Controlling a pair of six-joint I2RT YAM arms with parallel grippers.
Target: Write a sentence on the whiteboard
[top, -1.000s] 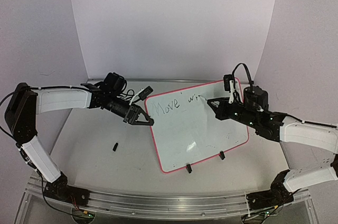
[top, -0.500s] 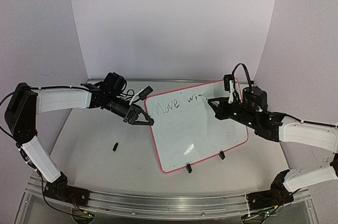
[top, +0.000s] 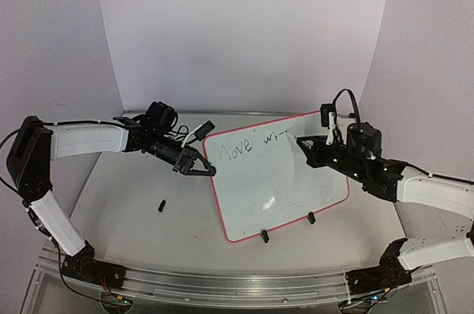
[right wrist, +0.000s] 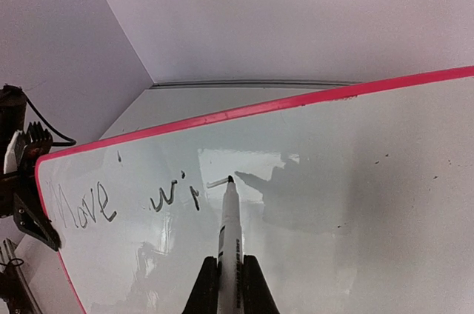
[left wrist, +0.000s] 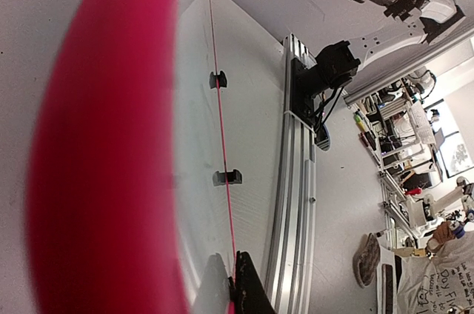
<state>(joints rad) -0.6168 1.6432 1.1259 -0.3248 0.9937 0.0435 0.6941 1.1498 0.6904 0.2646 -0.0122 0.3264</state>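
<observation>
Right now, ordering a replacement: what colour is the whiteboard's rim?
Pink-red; the whiteboard rim shows best in right wrist view.

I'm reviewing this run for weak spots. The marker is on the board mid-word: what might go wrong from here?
1. The marker presses on the whiteboard, which rests on two clip feet with only the left claw at its edge. A harder push might shift it and skew the sentence.
2. The marker sticks far out of the right claw, so it might twist and wobble the stroke.
</observation>
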